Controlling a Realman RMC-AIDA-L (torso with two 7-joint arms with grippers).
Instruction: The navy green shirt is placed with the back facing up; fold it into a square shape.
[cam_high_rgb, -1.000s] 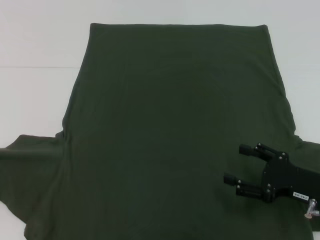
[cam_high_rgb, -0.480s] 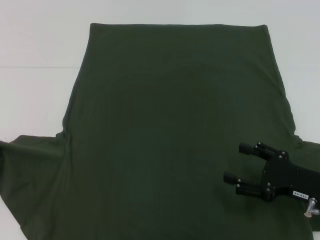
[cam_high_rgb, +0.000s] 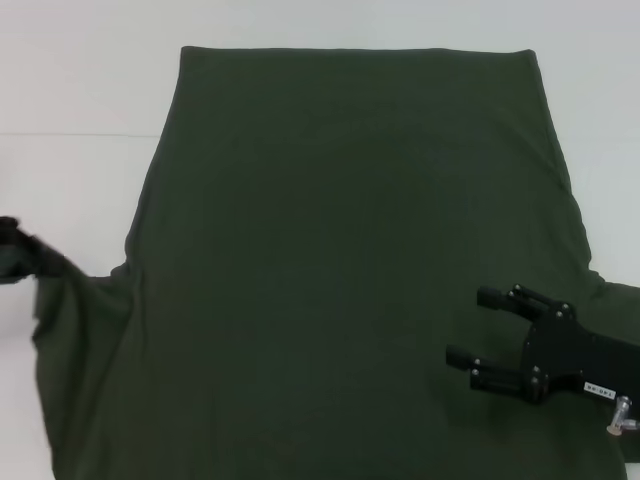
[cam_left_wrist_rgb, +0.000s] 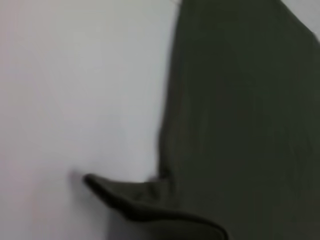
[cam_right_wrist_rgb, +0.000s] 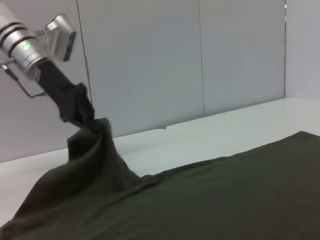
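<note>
From the head view, the navy green shirt (cam_high_rgb: 350, 270) is lying spread out flat on the white desk (cam_high_rgb: 70, 80), plain side up. The right gripper (cam_high_rgb: 470, 325) is resting low over the shirt near its right edge, with its two black fingers spread wide apart and holding nothing. The left gripper (cam_high_rgb: 10, 240) is peeking in at the far left edge, pinching the left sleeve (cam_high_rgb: 60, 290) and lifting it. From the left wrist view, the sleeve (cam_left_wrist_rgb: 145, 205) is rising off the desk (cam_left_wrist_rgb: 75, 90) in a bunched fold. From the right wrist view, the left gripper (cam_right_wrist_rgb: 82, 117) is clamping the sleeve tip, and the cloth (cam_right_wrist_rgb: 90, 165) is hanging from it like a little tent.
</note>
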